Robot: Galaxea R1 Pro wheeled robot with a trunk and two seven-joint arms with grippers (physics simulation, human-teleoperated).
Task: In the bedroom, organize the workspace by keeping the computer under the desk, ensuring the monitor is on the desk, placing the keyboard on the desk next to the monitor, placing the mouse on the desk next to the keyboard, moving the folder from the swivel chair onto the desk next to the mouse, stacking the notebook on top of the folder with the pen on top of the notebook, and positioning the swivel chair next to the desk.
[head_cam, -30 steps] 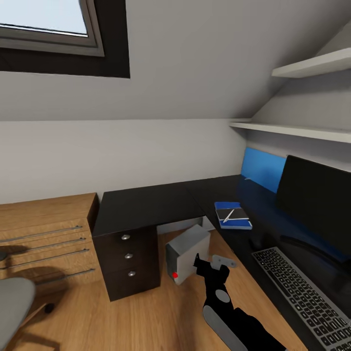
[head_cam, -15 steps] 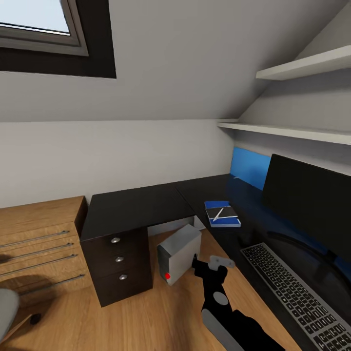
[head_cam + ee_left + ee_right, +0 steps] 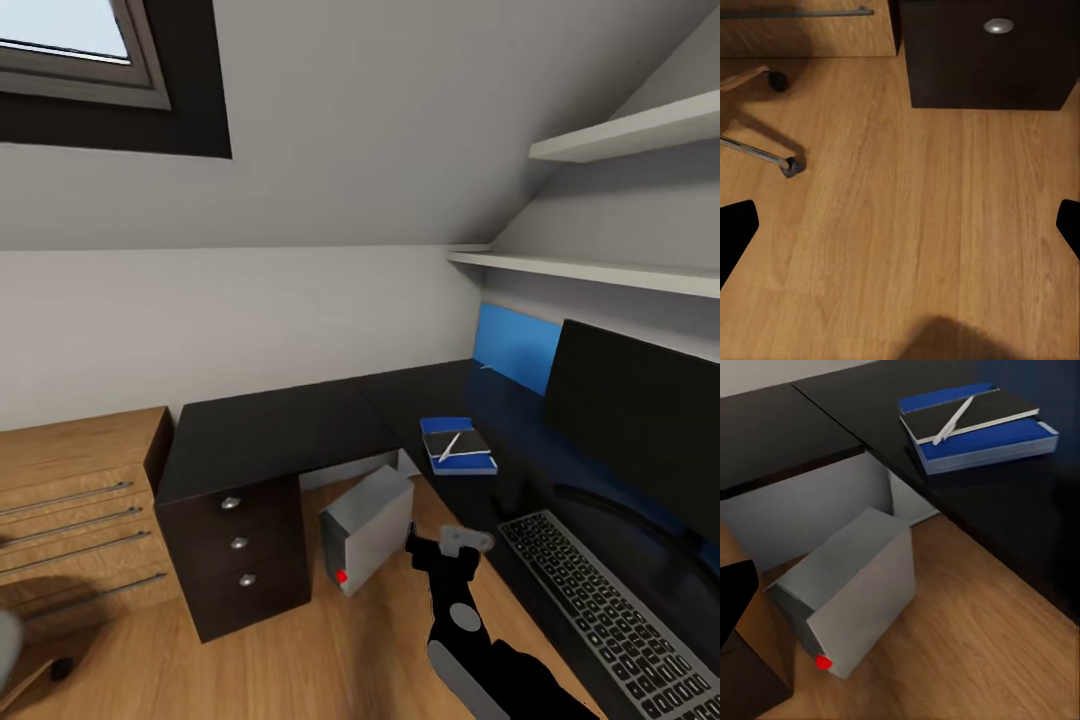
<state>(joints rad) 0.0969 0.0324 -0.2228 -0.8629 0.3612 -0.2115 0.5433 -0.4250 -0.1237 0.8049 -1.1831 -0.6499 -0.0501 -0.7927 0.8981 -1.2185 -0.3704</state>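
left fingers (image 3: 900, 225): spread wide, empty, over bare floor
right fingers (image 3: 452, 545): can't tell, hovering near computer (image 3: 367, 528)
stack: pen (image 3: 449, 447) on notebook (image 3: 458, 444) on folder (image 3: 459, 447), far surface (image 3: 270, 430)

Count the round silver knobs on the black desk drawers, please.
3, in a column on the desk front: top knob, middle knob, bottom knob. No others show; nothing seems to hide more.
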